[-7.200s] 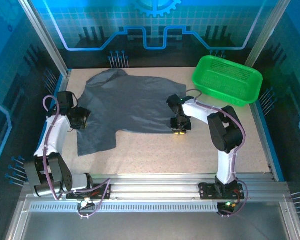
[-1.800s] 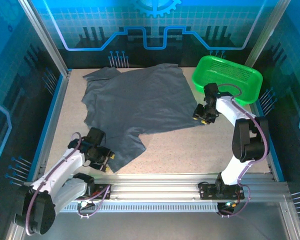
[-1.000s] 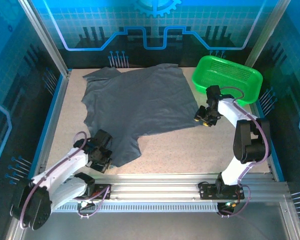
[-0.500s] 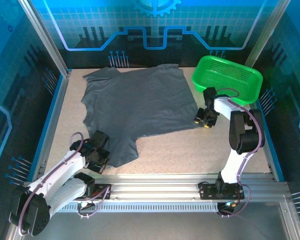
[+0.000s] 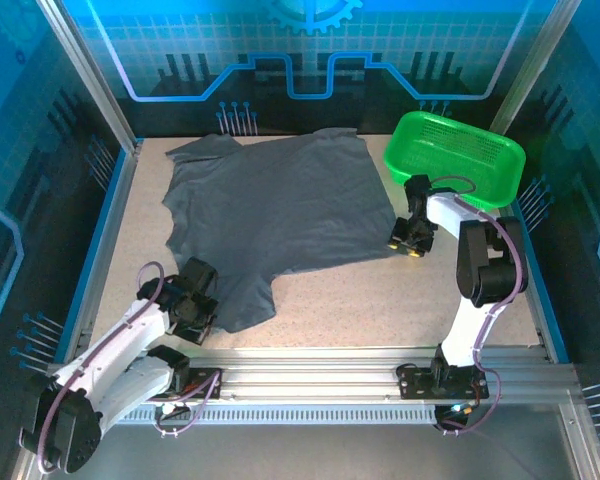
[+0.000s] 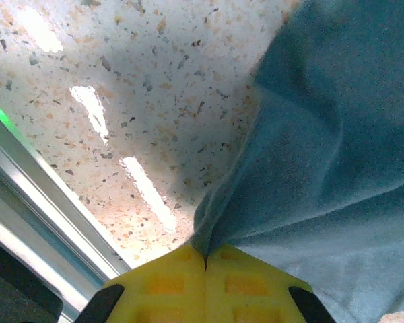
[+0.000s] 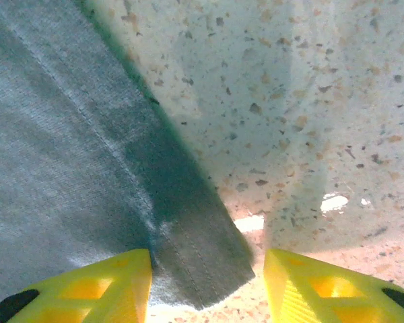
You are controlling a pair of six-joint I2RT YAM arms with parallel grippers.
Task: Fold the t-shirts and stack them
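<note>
Left jaws are clamped on the near-left edge of the t-shirt (image 5: 280, 215); right jaws stand apart at its near-right corner.

Top external view: we see the dark grey shirt spread flat over the left and middle of the speckled beige worktop (image 5: 400, 305), its far edge close to the back wall. A green mesh basket (image 5: 455, 160) sits at the far right, just beside the shirt's right edge. A blue lip borders the worktop, and blue translucent panels (image 5: 310, 50) printed with a line pattern close the back and sides between aluminium posts. An aluminium rail (image 5: 310, 375) at the near edge carries both arm bases.

Left wrist view: we see the yellow pads (image 6: 168, 289) of the left jaws pressed together, a gathered fold of shirt fabric pinched between them. Bright light patches reflect off the speckled surface, and a metal rail runs along the lower left.

Right wrist view: we see the yellow pads (image 7: 101, 282) of the right jaws well apart. The stitched hem corner lies flat on the worktop between them; one pad sits at the fabric, the other over bare speckled surface.
</note>
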